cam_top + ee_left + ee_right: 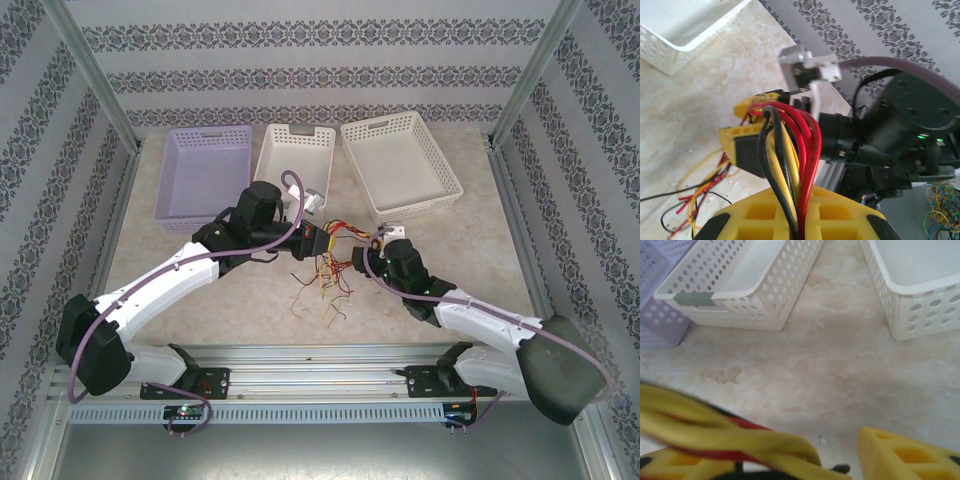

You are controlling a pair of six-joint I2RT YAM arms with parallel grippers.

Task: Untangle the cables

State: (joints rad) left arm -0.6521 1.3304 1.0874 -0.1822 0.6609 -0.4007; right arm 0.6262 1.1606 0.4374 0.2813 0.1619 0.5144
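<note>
1. At the far left of the marbled beige tabletop (230,300) a lavender perforated plastic basket (205,131) is placed. A narrow white perforated basket (295,128) comes next, then a wider white perforated basket (415,207) to the right. No wire is seen lying in any of them.
2. The left gripper (312,240) is held just near of the middle basket. Its yellow jaws are closed tight on the cables (335,255), a bundle of thin red, yellow and black wires. In the left wrist view the bundle (800,150) is seen running out of that clamp as separate wires side by side.
3. Between the two grippers the bundle is stretched a little above the table. Its loose ends (322,290) are left hanging and splayed on the surface just nearer.
4. The right gripper (362,252) is set at the right end of the bundle. Its yellow fingers (900,455) are parted about half-way, and the wires are laid between them against one finger. No pinch can be made out.
5. The task is judged to be at an early stage. The wires are gathered and lifted, but no single cable has been drawn free. All the separating is left to be done.
</note>
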